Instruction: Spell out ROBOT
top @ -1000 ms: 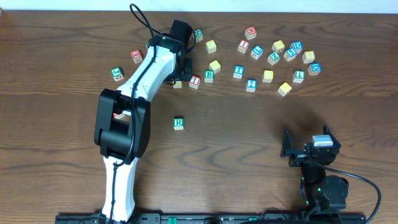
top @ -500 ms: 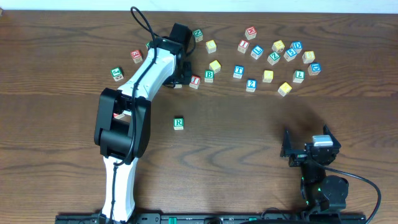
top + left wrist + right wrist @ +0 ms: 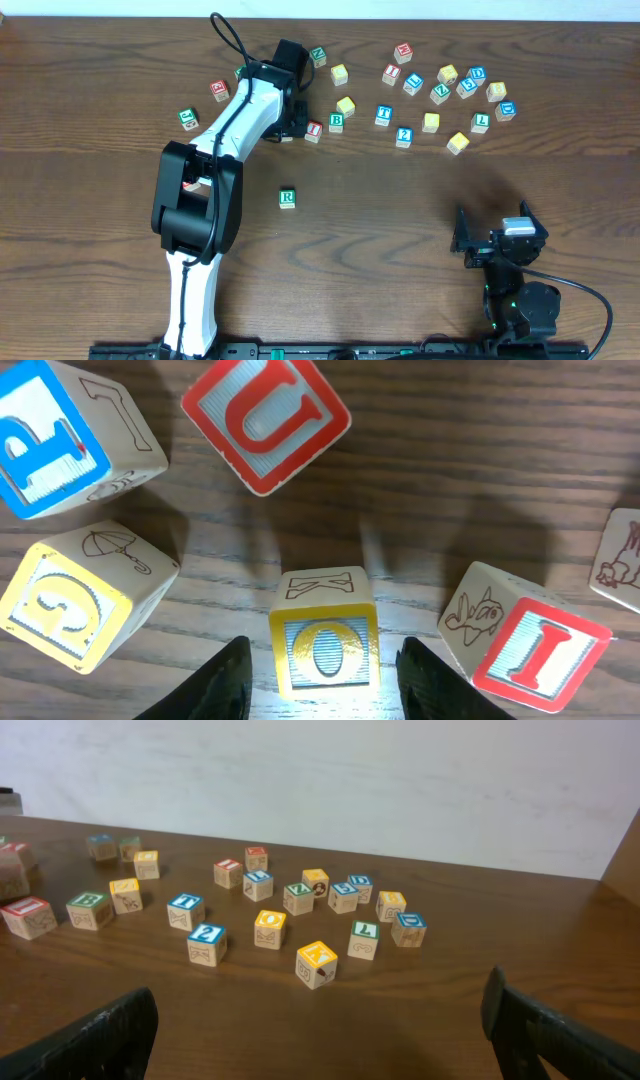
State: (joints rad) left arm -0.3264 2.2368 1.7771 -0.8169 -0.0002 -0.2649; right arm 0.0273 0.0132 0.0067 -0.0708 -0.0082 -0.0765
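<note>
The left gripper (image 3: 322, 665) is lowered onto the surface (image 3: 400, 220) with its jaws parted, one finger on each side of the O cube (image 3: 325, 640); a thin gap shows on both sides, so the cube is straddled and not pinched. The cube's yellow O face is turned toward the wrist camera, and a K is drawn on the face beyond it. In the wrist view, the red I cube (image 3: 525, 645) lies tilted just right of the O cube, the yellow G cube (image 3: 70, 605) lies near on its left, the red U cube (image 3: 265, 420) lies beyond it, and the blue P cube (image 3: 50, 445) is farther off to the left. From above, the green B cube (image 3: 336, 121) sits past the I cube to the right of the O cube, then the blue T cube (image 3: 383, 115) and the blue 2 cube (image 3: 404, 135). Yellow-topped cubes (image 3: 346, 105) are scattered among them, their letters too small to read. The green R cube (image 3: 287, 198) stands alone, well apart from the O cube, toward the robot's side of the surface. The right gripper (image 3: 318, 995) is far to the right of the O cube, its jaws spread wide with nothing between them.
</note>
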